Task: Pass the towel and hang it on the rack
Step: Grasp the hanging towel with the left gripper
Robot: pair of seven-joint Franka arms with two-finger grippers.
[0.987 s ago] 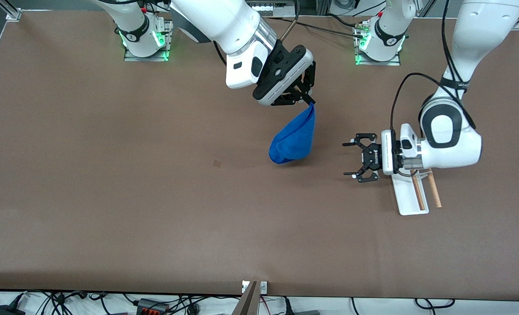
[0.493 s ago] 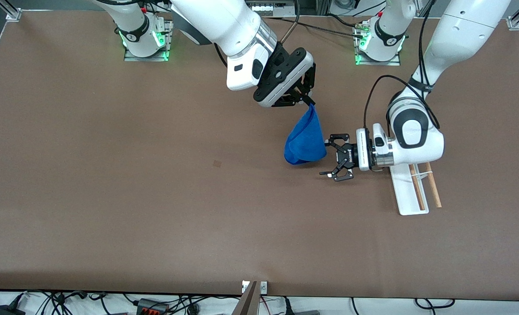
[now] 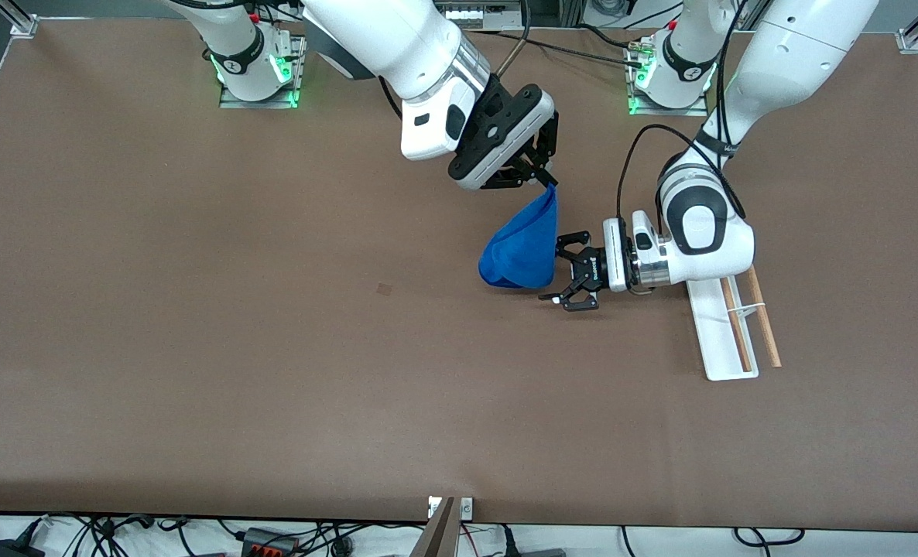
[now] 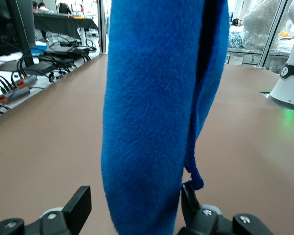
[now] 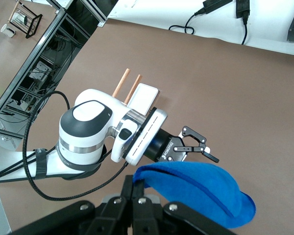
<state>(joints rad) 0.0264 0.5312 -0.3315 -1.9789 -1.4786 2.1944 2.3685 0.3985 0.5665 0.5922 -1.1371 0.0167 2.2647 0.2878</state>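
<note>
A blue towel (image 3: 519, 249) hangs in the air from one corner, over the middle of the table. My right gripper (image 3: 546, 176) is shut on that corner and shows in the right wrist view (image 5: 139, 183), with the towel (image 5: 201, 188) below it. My left gripper (image 3: 558, 269) is open and lies level at the towel's lower part. In the left wrist view the towel (image 4: 152, 122) hangs between the open fingers (image 4: 81, 208) of the left gripper (image 4: 134, 205). The rack (image 3: 726, 329) stands on the table toward the left arm's end, under the left wrist, and also shows in the right wrist view (image 5: 137, 90).
A small dark mark (image 3: 384, 288) lies on the brown table (image 3: 196, 348). Cables and power strips (image 3: 265, 538) run below the table's near edge. The arm bases (image 3: 258, 70) stand along the table's edge farthest from the front camera.
My left gripper has moved from beside the rack toward the towel, and its open fingers now stand around the towel's lower part. The towel has swung a little. The right gripper has stayed put.
</note>
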